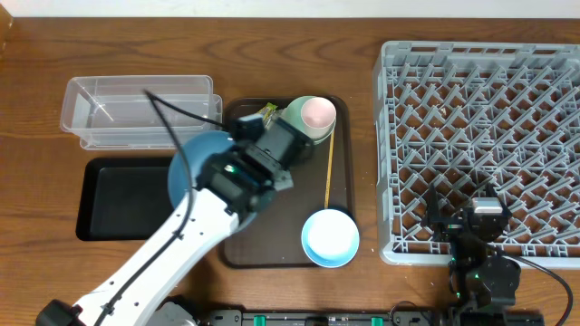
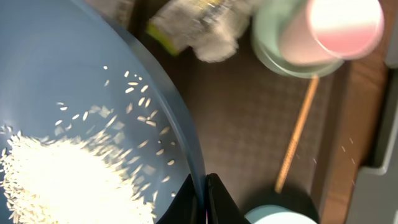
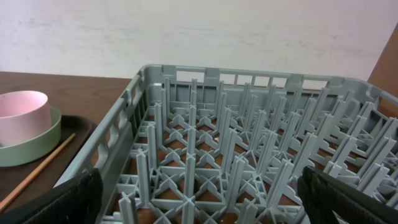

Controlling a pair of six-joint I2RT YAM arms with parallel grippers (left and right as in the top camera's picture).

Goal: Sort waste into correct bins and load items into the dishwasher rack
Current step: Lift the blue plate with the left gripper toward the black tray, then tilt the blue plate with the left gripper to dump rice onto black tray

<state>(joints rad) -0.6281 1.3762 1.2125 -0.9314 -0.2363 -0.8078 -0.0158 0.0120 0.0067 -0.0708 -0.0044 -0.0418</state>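
My left gripper (image 1: pixel 237 172) is shut on the right rim of the dark-blue dish (image 1: pixel 192 161), at the brown tray's left edge, next to the clear tub (image 1: pixel 136 109) and black tray (image 1: pixel 118 201). In the left wrist view the fingers (image 2: pixel 205 200) pinch the dish rim (image 2: pixel 180 118); a heap of white rice (image 2: pixel 56 180) lies in the dish. The wrapper (image 1: pixel 267 113) lies by the mint-green bowl (image 1: pixel 304 127), which holds the pink cup (image 1: pixel 318 112). The wooden stick (image 1: pixel 328 167) and light-blue bowl (image 1: pixel 330 237) lie on the brown tray. My right gripper (image 1: pixel 480 217) is open over the rack's (image 1: pixel 489 100) front edge.
The brown serving tray (image 1: pixel 272 237) sits between the bins and the rack. The right wrist view looks across the rack's pegs (image 3: pixel 249 143), with the pink cup (image 3: pixel 22 115), mint bowl (image 3: pixel 31 146) and stick (image 3: pixel 37 174) at the left.
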